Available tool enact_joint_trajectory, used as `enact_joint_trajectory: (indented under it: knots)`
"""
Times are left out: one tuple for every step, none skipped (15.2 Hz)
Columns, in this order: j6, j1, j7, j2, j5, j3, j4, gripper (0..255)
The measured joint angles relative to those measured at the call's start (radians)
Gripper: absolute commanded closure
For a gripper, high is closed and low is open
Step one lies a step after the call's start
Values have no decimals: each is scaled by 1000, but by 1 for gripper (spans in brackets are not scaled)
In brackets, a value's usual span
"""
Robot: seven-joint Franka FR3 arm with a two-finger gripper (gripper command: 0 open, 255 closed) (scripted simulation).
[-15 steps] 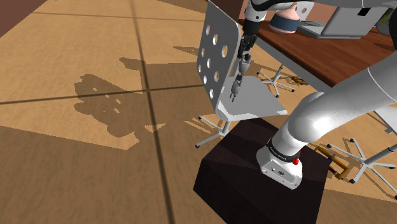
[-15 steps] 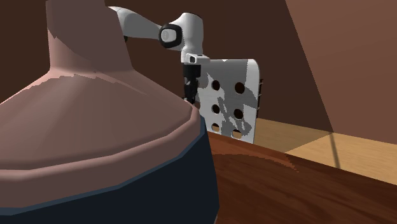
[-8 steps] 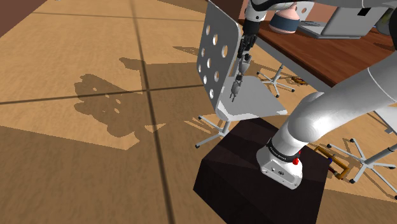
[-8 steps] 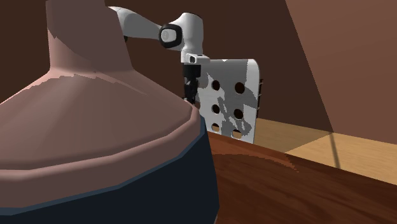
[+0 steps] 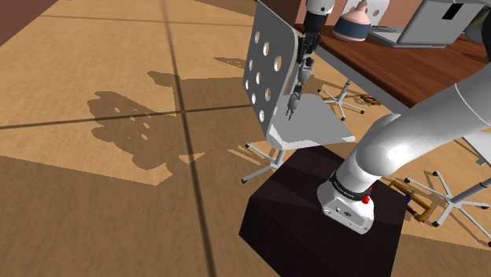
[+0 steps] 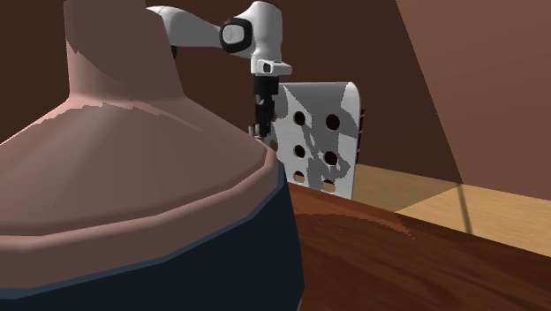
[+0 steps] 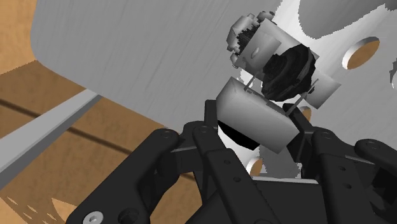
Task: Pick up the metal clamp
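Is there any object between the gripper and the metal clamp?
No. The gripper clasps the metal clamp directly; nothing visible lies between them. The white chair back stands close beside the clamp.

grey metal clamp [image 7: 257, 118] with black knob, clasped between the jaws, aloft beside chair backrest [image 5: 267, 27]

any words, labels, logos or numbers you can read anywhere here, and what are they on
No text can be read.
On the dark band at the arm's base: pale marks, too small to read.
On the laptop: a black patch on the lid, no letters.
On the clamp clasped in the gripper: no marking.
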Motion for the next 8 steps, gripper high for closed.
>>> enact_joint_trajectory:
  knots:
    - [-13, 1, 1, -2, 0, 2, 11, 255]
    - [-28, 2, 1, 0, 2, 3, 29, 255]
    - [-40, 2, -2, 2, 2, 3, 42, 255]
    - [-52, 2, 0, 0, 3, 5, 52, 255]
    - [-67, 2, -1, 1, 4, 6, 68, 255]
    - [-79, 3, -3, 3, 5, 6, 82, 255]
    - [-91, 4, -3, 6, 6, 6, 97, 255]
    - [-100, 5, -3, 8, 7, 8, 108, 255]
